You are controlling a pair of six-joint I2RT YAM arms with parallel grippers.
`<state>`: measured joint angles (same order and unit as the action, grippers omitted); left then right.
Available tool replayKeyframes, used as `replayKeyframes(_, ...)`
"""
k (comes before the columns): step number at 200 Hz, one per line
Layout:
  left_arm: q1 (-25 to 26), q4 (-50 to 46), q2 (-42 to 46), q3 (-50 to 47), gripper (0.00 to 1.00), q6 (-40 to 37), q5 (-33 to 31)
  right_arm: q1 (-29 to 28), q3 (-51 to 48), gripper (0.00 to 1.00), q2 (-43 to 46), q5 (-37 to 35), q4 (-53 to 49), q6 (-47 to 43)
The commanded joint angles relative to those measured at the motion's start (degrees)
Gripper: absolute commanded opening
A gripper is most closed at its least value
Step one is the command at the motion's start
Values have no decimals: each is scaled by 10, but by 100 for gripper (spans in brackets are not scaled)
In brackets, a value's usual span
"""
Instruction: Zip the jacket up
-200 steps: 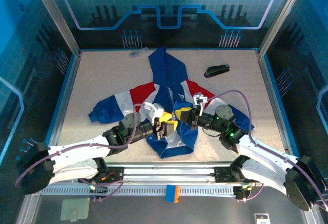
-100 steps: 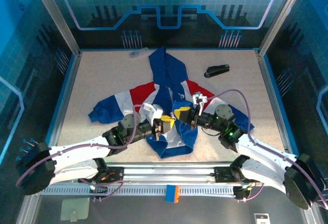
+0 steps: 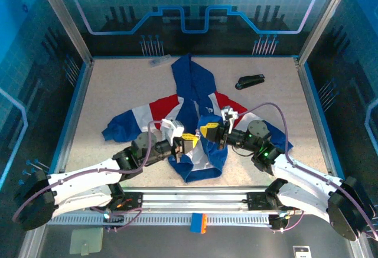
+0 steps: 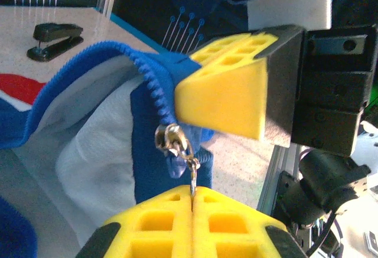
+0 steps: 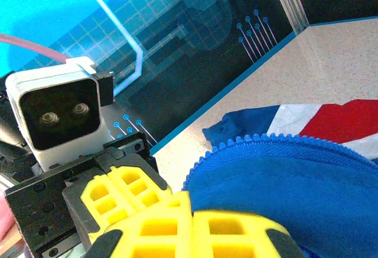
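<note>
The jacket [image 3: 195, 113] lies spread on the table, royal blue with red and white bands, hood toward the back. At its lower front, my left gripper [image 3: 190, 141] and right gripper [image 3: 208, 131] meet over the zipper. In the left wrist view the left gripper [image 4: 193, 190] is shut on the metal zipper pull [image 4: 192, 175], which hangs from the slider [image 4: 170, 139] on the blue zipper teeth. The right gripper's yellow finger [image 4: 227, 101] clamps the jacket edge just above the slider. In the right wrist view the right gripper [image 5: 192, 212] is shut on the blue zipper edge [image 5: 277, 169].
A black stapler [image 3: 250, 81] lies on the table at the back right, apart from the jacket. A small clear object [image 3: 158, 61] rests near the back edge. Metal frame posts and blue panels wall the table. The aluminium rail [image 3: 195, 198] runs along the near edge.
The left gripper has closed on the zipper pull and its arm has shifted slightly left. The right gripper has kept its hold on the jacket edge.
</note>
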<state>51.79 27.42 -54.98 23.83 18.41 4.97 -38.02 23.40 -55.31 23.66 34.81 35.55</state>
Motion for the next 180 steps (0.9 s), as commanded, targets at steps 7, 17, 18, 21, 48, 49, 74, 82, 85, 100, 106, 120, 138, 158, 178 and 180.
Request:
replayKeyframes(7, -5, -77, 21, 5, 0, -7, 1, -12, 27, 0, 2, 11, 29, -39)
replayKeyframes(17, -5, -99, 26, 8, 0, -6, 2, -13, 30, 0, 2, 18, 26, -49)
replayKeyframes(18, -5, -100, 27, 8, 0, -6, 1, -12, 31, 0, 2, 19, 26, -50)
replayKeyframes(21, -5, -107, 28, 8, 0, -5, 1, -13, 32, 0, 2, 21, 23, -53)
replayKeyframes(48, -5, -136, 41, 8, 0, 4, 0, -16, 41, 0, 0, 25, 3, -76)
replayKeyframes(49, -5, -136, 41, 8, 0, 4, 0, -17, 40, 0, 0, 25, 3, -76)
replayKeyframes(74, -5, -139, 48, 7, 0, 4, 2, -18, 41, 0, -8, 31, 8, -74)
replayKeyframes(82, -5, -137, 50, 8, 2, 4, 2, -18, 41, 0, -9, 31, 11, -71)
replayKeyframes(85, -5, -137, 53, 7, 8, 4, 3, -18, 40, 0, -9, 30, 13, -71)
replayKeyframes(100, -5, -140, 63, 7, 39, 6, -7, -18, 36, 0, -9, 22, 18, -68)
replayKeyframes(106, -5, -143, 71, 6, 44, 7, -15, -18, 33, 0, -9, 19, 19, -70)
replayKeyframes(120, -5, -158, 96, 1, 53, 15, -39, -18, 29, 0, -4, 15, 12, -71)
replayKeyframes(138, -5, -198, 145, -7, 58, 46, -80, -16, 23, 0, 6, 14, -7, -74)
replayKeyframes(158, -6, -278, 211, -13, 59, 101, -127, -11, 14, 0, 24, 15, -32, -74)
replayKeyframes(178, -8, -399, 274, -14, 57, 196, -179, 1, 9, 0, 41, 20, -72, -67)
replayKeyframes(180, -8, -413, 281, -14, 57, 209, -185, 2, 9, 0, 42, 21, -78, -66)
